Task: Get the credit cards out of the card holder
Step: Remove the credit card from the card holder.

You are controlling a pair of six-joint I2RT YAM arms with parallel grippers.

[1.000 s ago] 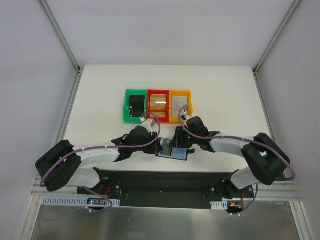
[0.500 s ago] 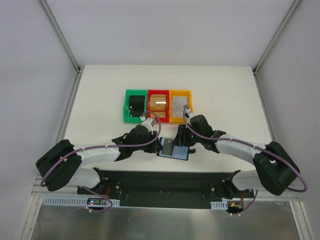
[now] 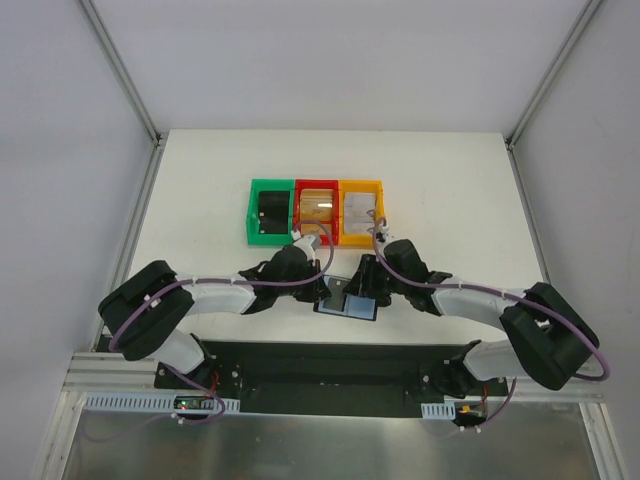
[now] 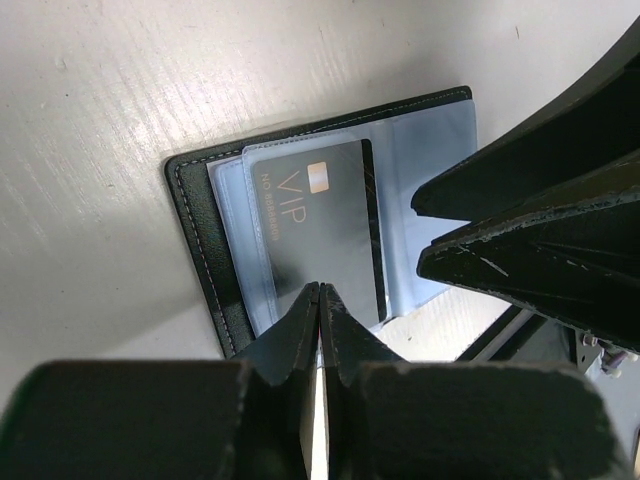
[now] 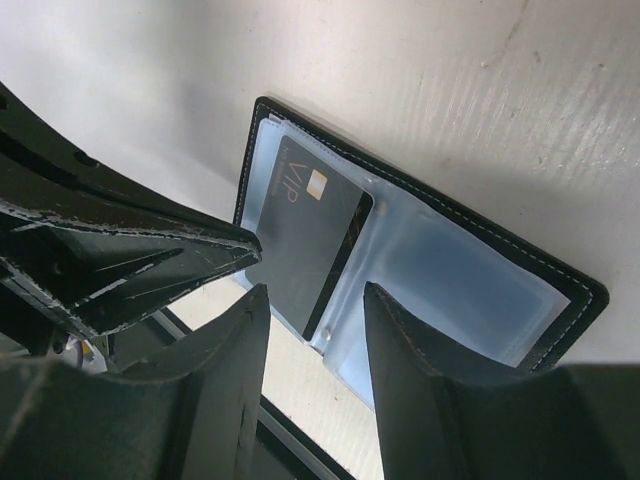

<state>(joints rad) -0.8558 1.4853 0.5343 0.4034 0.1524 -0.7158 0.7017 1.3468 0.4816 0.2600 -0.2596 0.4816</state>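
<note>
The card holder [image 3: 349,302] lies open near the table's front edge, between both grippers. A dark grey credit card [image 4: 322,215] marked VIP sits in the clear sleeve of its left panel [image 4: 196,232]. My left gripper [image 4: 322,290] is shut, and its joined tips rest on that card's near edge; nothing shows between the jaws. My right gripper [image 5: 315,292] stands open over the holder's middle, above the card's corner [image 5: 318,235] and the empty bluish sleeve [image 5: 470,275]. A tan-gold card [image 3: 317,207] and a pale card [image 3: 359,207] lie in bins.
Three bins stand in a row behind the holder: green [image 3: 254,213] with flat black cards, red [image 3: 300,228], and yellow [image 3: 378,190]. The black mounting rail [image 3: 330,365] runs just in front of the holder. The two grippers are almost touching each other.
My left gripper has closed from part open to shut and shifted right onto the card. The right arm lowered its elbow, its gripper staying open over the holder.
</note>
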